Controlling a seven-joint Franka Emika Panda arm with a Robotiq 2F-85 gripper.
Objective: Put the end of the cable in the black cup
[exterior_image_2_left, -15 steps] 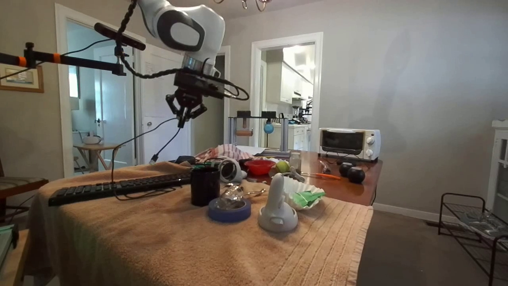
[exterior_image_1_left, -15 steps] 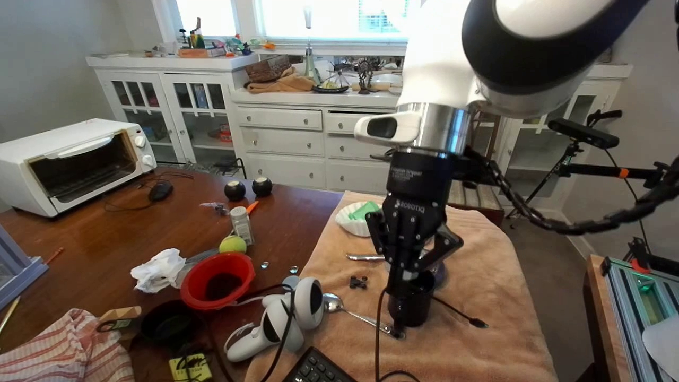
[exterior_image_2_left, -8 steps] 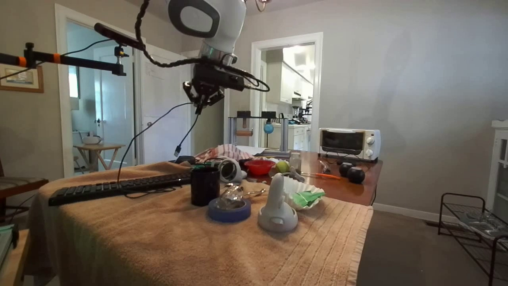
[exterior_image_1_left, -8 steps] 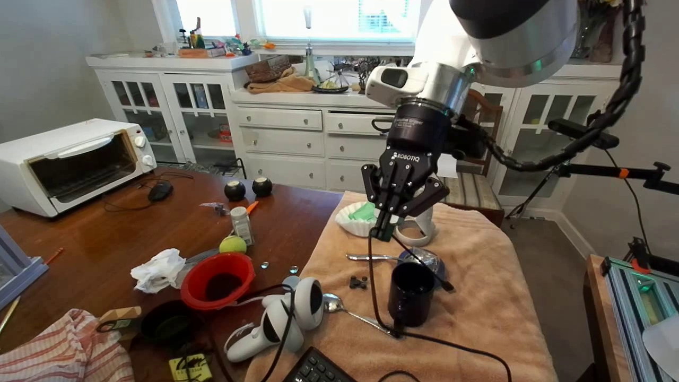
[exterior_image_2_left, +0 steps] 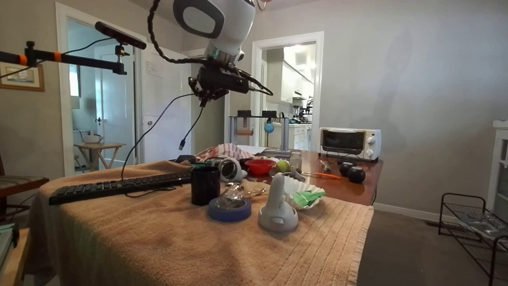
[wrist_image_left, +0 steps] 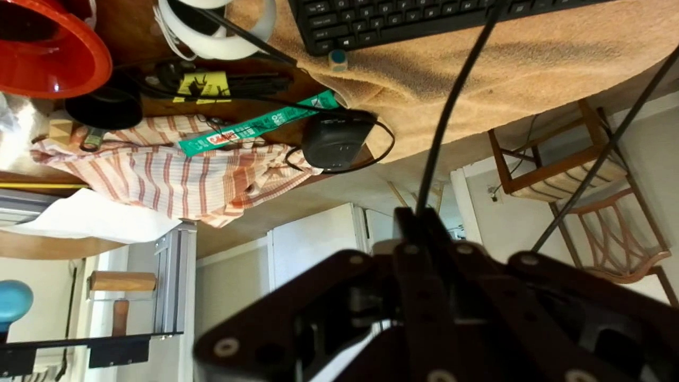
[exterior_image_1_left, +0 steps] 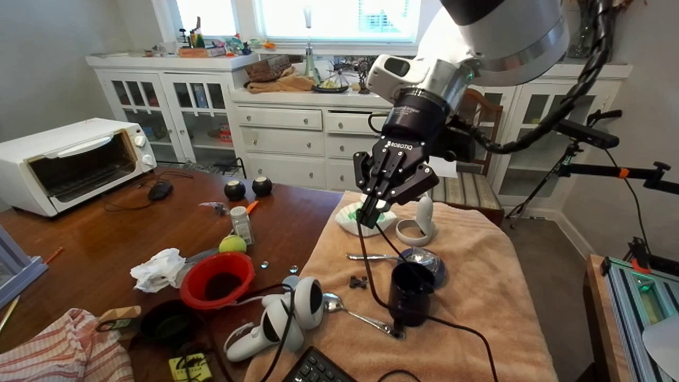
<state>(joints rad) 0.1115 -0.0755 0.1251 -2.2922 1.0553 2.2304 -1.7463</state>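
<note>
A closed end effector (exterior_image_1_left: 366, 217) grips a cable (wrist_image_left: 442, 127), plug (exterior_image_2_left: 181, 145) dangling at 11 o'clock from a black cup (exterior_image_2_left: 205, 186) in an exterior view.

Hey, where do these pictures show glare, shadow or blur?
In an exterior view, the large window is washed out white; in an exterior view, a faint shadow marks the wall; in the wrist view, the end effector is dark and blurred.

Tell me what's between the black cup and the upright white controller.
Both exterior views show a blue tape roll, something clear and shiny on top, between black cup and white controller; a silver handle shows alongside.
</note>
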